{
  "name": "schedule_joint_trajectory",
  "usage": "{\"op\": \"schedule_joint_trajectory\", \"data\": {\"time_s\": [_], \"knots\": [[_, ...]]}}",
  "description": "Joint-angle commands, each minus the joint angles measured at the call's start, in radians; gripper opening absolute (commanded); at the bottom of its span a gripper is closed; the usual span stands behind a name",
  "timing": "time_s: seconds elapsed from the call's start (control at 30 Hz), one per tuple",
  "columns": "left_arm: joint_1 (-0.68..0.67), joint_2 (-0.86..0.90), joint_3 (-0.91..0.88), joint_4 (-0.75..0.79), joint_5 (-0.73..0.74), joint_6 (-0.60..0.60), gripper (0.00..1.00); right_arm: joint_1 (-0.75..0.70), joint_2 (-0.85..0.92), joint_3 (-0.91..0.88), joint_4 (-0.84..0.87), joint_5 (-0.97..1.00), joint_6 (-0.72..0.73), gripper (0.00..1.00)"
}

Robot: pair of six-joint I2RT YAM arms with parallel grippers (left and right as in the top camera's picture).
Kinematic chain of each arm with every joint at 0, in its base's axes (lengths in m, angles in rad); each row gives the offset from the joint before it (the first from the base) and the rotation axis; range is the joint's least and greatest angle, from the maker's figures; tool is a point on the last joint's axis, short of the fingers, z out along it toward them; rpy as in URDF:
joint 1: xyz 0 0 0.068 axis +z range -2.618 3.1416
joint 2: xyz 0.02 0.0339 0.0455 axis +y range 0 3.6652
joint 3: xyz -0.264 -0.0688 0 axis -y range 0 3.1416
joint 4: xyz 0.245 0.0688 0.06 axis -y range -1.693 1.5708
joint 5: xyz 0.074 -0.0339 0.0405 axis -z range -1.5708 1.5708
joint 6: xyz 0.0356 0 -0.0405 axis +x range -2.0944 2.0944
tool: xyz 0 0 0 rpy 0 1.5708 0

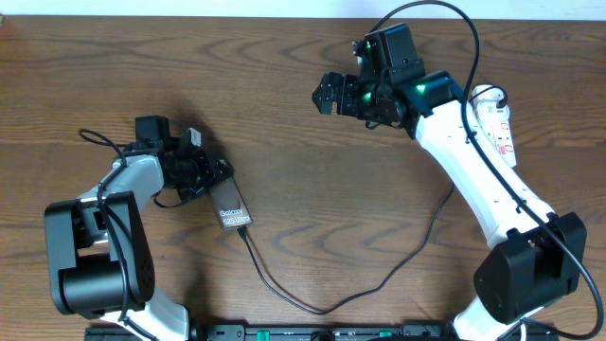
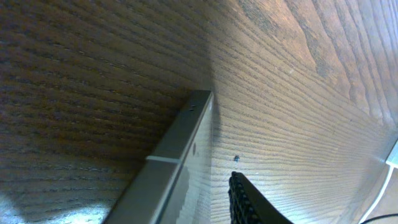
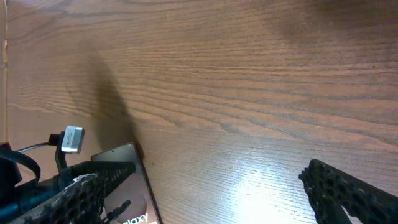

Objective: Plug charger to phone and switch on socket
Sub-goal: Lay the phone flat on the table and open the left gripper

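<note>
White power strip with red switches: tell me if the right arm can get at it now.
Probably, but not directly: the white power strip lies partly under that arm's own forearm, and the open right gripper points away over bare table.

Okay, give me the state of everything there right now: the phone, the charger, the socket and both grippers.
phone: tilted up, text side up.
charger: tip at the phone's lower end, apparently plugged in; cable slack.
socket: partly hidden; cannot tell whether it is switched on or off.
left gripper: at the phone's upper end; partly open.
right gripper: open, empty.
</note>
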Motion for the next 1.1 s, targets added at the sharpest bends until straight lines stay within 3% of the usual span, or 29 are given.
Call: {"op": "schedule_joint_trajectory", "data": {"time_s": [0.0, 0.3, 0.57, 1.07], "knots": [[-0.004, 0.002, -0.013, -0.011, -0.011, 0.017, 0.38, 0.0, -0.006, 0.01, -0.002, 0.008, -0.016, 0.99], [-0.004, 0.002, -0.013, -0.049, -0.022, 0.017, 0.42, 0.0, -0.006, 0.01, -0.002, 0.008, -0.016, 0.99], [-0.004, 0.002, -0.013, -0.145, -0.209, 0.017, 0.46, 0.0, -0.006, 0.01, -0.004, 0.012, -0.017, 0.99], [-0.004, 0.002, -0.013, -0.195, -0.222, 0.018, 0.52, 0.0, -0.006, 0.01, -0.005, 0.012, -0.017, 0.99]]}}
